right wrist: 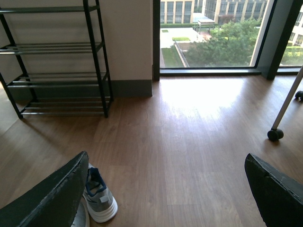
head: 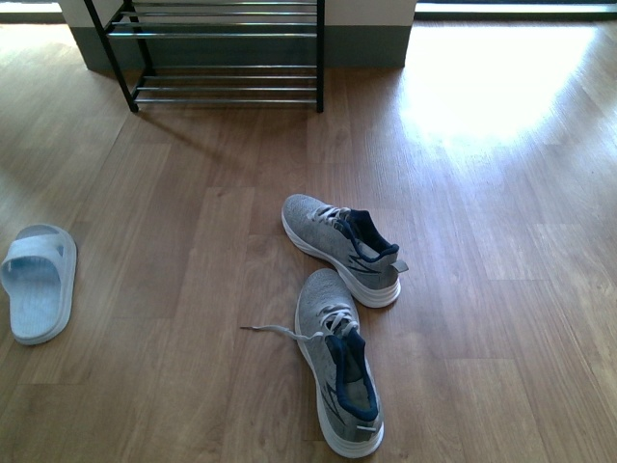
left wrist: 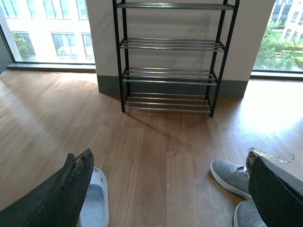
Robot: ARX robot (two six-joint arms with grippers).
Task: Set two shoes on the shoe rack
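Front view: shows neither arm. Puts the shoe rack (head: pixel 227 87) against the far wall, with no shoe on the two tiers in frame. Shows the far sneaker (head: pixel 339 248) and near sneaker (head: pixel 337 371) lying on the floor (head: pixel 501 289), almost touching, well apart from the rack. Shows one sandal (head: pixel 39 282) far to the left.

Left wrist view: shows the left gripper (left wrist: pixel 169 156) spread wide, holding nothing, facing the rack. Confirms all four tiers bare. Hides part of the sandal behind one finger.

Right wrist view: shows the right gripper (right wrist: pixel 166 158) equally wide, holding nothing, one sneaker heel beside a finger.

Progress, as judged: nothing placed. Still to do: grasp, carry and set down, twice.
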